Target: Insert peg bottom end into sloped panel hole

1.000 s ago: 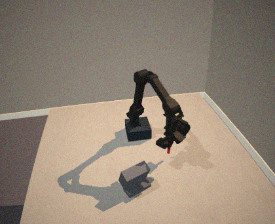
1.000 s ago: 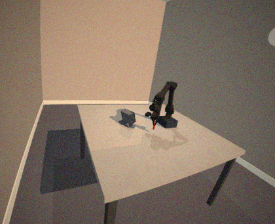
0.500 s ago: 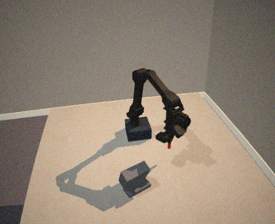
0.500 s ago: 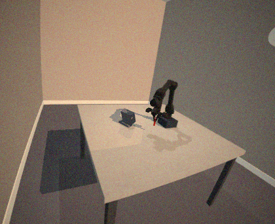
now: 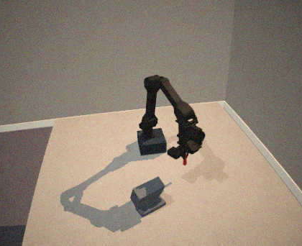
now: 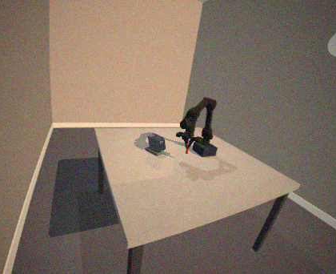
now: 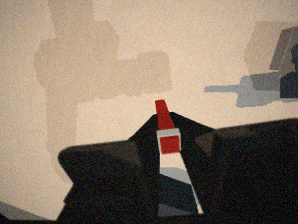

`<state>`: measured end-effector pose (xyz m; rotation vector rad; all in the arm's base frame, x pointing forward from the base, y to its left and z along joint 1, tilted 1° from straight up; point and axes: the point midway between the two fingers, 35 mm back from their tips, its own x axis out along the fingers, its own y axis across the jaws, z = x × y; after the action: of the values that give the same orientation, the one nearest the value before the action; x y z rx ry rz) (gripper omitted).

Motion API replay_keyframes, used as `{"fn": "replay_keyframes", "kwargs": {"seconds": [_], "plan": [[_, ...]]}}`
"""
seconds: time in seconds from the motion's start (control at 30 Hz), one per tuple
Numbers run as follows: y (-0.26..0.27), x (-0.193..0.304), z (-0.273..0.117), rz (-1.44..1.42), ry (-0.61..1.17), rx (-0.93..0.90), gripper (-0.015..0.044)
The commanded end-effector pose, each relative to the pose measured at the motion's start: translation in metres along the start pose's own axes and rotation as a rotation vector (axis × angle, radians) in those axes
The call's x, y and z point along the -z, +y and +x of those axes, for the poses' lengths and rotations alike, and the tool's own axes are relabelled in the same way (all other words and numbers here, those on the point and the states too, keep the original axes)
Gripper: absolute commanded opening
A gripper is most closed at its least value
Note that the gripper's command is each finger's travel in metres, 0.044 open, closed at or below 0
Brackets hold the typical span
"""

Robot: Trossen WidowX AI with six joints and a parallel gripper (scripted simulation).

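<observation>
My gripper (image 5: 184, 155) (image 6: 188, 144) (image 7: 163, 117) is shut on the red peg (image 5: 185, 160) (image 6: 186, 150) (image 7: 165, 125) and holds it upright, lifted clear above the table; its shadow falls on the table to the right. The peg is thin with flat sides, and its lower end hangs below the fingers. The sloped panel (image 5: 147, 196) (image 6: 156, 143) (image 7: 285, 57) is a dark grey block standing in front of the robot, well apart from the peg. Its hole is too small to make out.
The robot's base (image 5: 152, 141) (image 6: 204, 149) sits behind the gripper. The table's right edge (image 5: 271, 158) runs close to a grey wall. In the exterior view the table's front edge (image 6: 210, 218) drops to the floor.
</observation>
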<state>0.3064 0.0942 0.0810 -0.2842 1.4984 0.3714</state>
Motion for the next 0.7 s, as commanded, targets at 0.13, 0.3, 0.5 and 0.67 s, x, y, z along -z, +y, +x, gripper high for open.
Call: {"fn": "replay_keyframes", "kwargs": {"seconds": [0.13, 0.3, 0.5, 0.67], "plan": [[-0.008, 0.001, 0.004, 0.066, -0.019, -0.031, 0.0000], [-0.013, 0.001, 0.005, 0.102, -0.031, -0.048, 0.0000], [-0.019, 0.002, 0.007, 0.145, -0.047, -0.068, 0.0000], [-0.025, 0.002, 0.008, 0.181, -0.061, -0.084, 0.0000]]}}
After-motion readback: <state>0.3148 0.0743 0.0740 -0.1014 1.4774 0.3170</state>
